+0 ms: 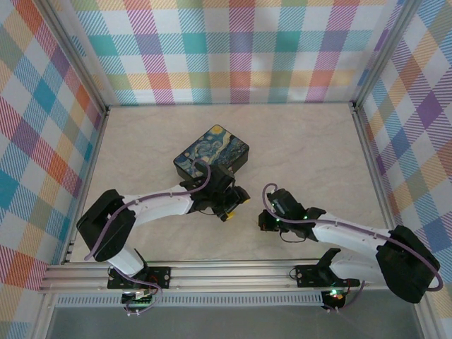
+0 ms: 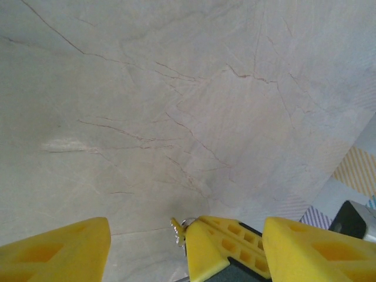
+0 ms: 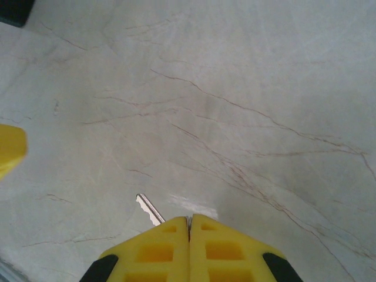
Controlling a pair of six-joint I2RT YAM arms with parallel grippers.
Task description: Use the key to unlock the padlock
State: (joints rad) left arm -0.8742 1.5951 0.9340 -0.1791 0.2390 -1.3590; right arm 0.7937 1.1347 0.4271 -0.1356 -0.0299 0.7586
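The right gripper (image 3: 189,226) has its yellow jaws pressed together on the key (image 3: 150,210), whose thin silvery blade sticks out toward 10 o'clock from the fingertips, just above the pale veined tabletop (image 3: 264,88). The left gripper (image 1: 236,203) is spread wide with nothing between its fingers (image 2: 59,247); in its wrist view the right gripper's closed tips show through the gap. From above, the right gripper sits at 4 o'clock of the left, near but apart, and the painted tin box (image 1: 212,154) lies at 11 o'clock of the left gripper.

Plaid walls (image 1: 240,49); pale marbled tabletop (image 1: 318,155)
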